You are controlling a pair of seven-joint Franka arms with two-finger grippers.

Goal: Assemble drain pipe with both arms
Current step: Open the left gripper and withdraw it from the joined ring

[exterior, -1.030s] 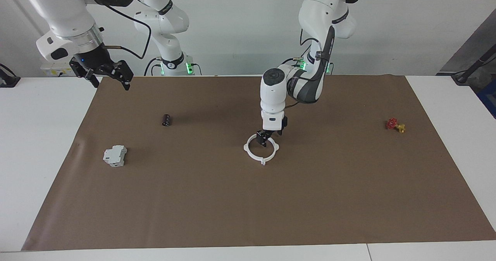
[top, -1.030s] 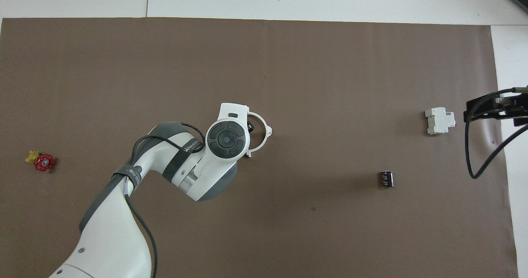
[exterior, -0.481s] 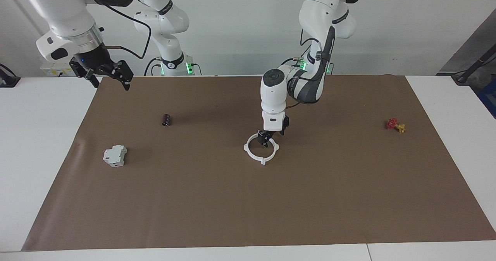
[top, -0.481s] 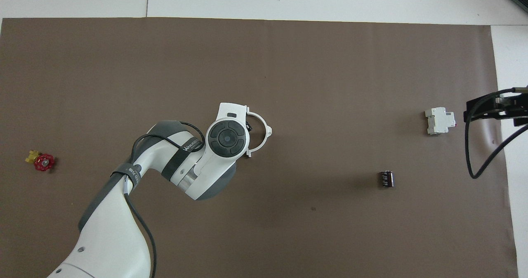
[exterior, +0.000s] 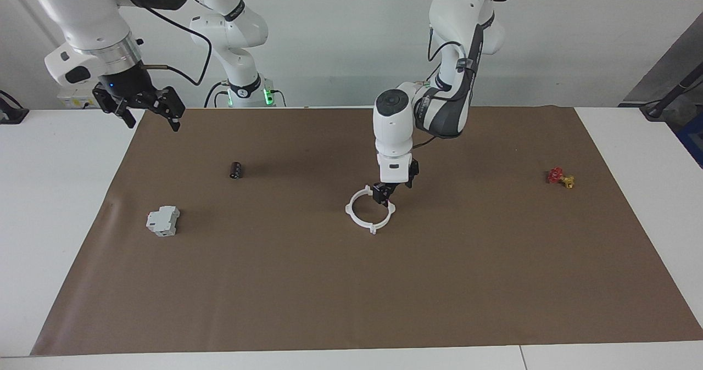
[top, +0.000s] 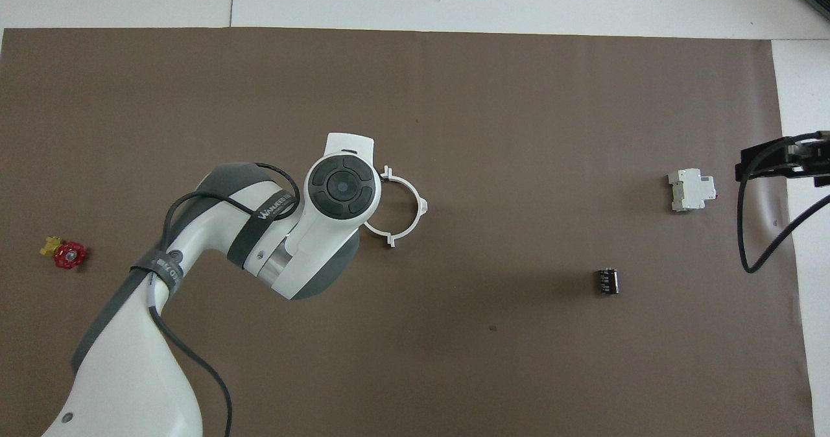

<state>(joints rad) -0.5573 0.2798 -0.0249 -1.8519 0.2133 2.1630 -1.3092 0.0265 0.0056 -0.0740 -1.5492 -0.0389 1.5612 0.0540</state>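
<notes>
Drain pipe (exterior: 370, 212) ring lies mid-worktop on the brown mat (exterior: 351, 282), open left tool (exterior: 391, 191) low over its robot-side rim could snag and split it; right tool (exterior: 144, 106) waits open, empty.

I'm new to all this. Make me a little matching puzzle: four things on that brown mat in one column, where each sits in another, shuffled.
1. white plastic tabbed ring
2. red-and-yellow valve
3. grey-white boxy block
4. small dark cylinder

a. toward the left arm's end
b. mid-mat, under the left gripper
c. toward the right arm's end, nearer the robots
d. toward the right arm's end, farther from the robots

Pairs: 1-b, 2-a, 3-d, 4-c
</notes>
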